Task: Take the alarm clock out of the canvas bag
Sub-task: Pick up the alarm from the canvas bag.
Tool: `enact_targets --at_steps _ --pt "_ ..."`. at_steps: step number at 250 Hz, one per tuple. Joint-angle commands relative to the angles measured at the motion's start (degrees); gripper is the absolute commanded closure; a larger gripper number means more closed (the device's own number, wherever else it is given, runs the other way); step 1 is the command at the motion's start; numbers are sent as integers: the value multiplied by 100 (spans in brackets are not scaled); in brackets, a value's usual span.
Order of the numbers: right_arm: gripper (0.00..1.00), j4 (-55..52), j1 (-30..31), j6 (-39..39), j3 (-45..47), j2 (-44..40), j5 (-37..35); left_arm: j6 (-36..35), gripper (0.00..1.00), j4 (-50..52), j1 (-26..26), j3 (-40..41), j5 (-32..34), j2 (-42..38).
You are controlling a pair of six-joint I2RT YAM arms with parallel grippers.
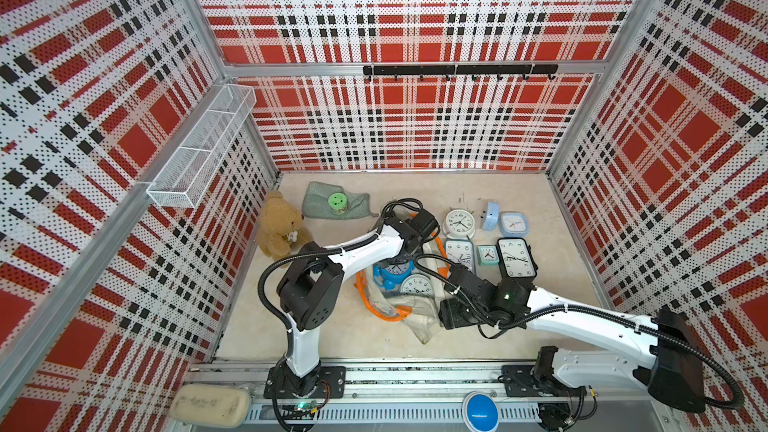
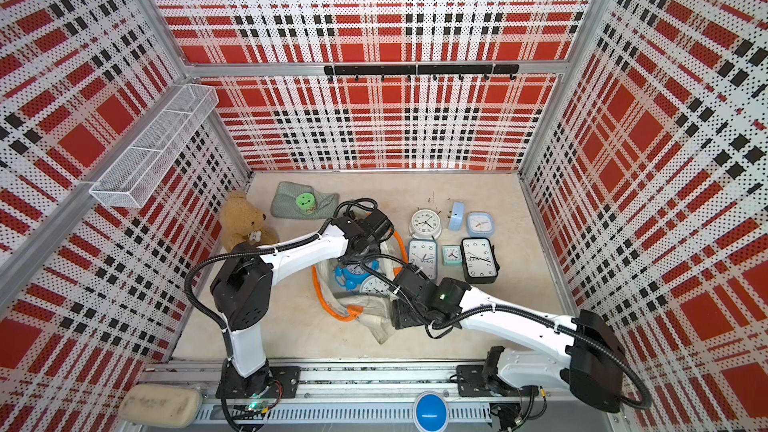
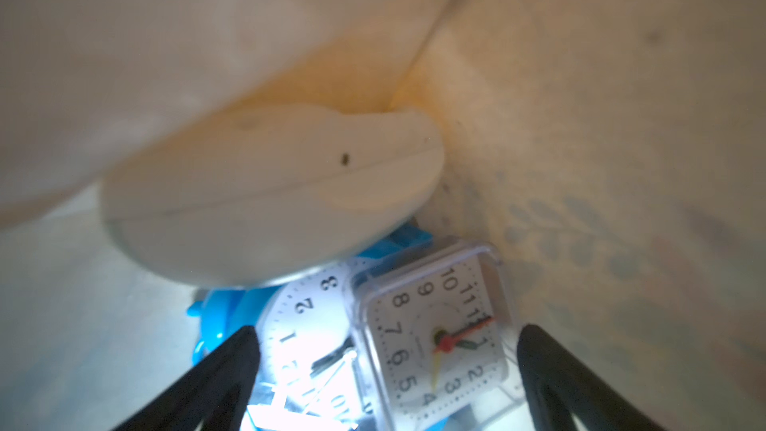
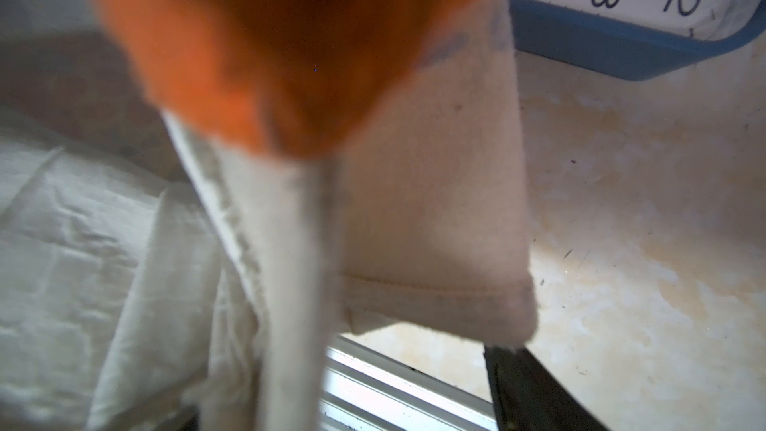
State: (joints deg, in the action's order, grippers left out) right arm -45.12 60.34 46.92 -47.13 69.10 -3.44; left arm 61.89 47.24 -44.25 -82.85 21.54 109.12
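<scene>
Found the square alarm clock [image 3: 431, 337] inside the canvas bag [image 1: 419, 313] on the bench [image 1: 324, 326], against a blue clock [image 3: 226, 310]. Saw left jaws spread wide astride it. Right jaws were open, could not tell how far; bag cloth draped over them.

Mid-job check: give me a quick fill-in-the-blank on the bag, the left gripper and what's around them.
1. The left gripper reaches into the canvas bag with its jaws ____.
2. The twin-bell alarm clock lying in the bag is ____ in colour.
3. The bag's strap handles are ____.
4. The brown stuffed toy near the grey-green cloth is a teddy ____.

Missing words: open; blue; orange; bear.
</scene>
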Motion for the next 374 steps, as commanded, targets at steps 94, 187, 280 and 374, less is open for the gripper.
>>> enact_targets --at_steps 94,187,280,374 --pt "26 -207 32 -95 48 60 36 17 2 408 -40 -744 221 783" --pt "26 -181 35 -82 83 -2 26 34 16 727 -84 -813 309 1010" --pt "27 -181 35 -74 88 -2 19 -131 26 884 -26 -532 553 725" --pt "26 -321 31 -40 13 -70 -72 -199 38 808 -2 -325 470 392"
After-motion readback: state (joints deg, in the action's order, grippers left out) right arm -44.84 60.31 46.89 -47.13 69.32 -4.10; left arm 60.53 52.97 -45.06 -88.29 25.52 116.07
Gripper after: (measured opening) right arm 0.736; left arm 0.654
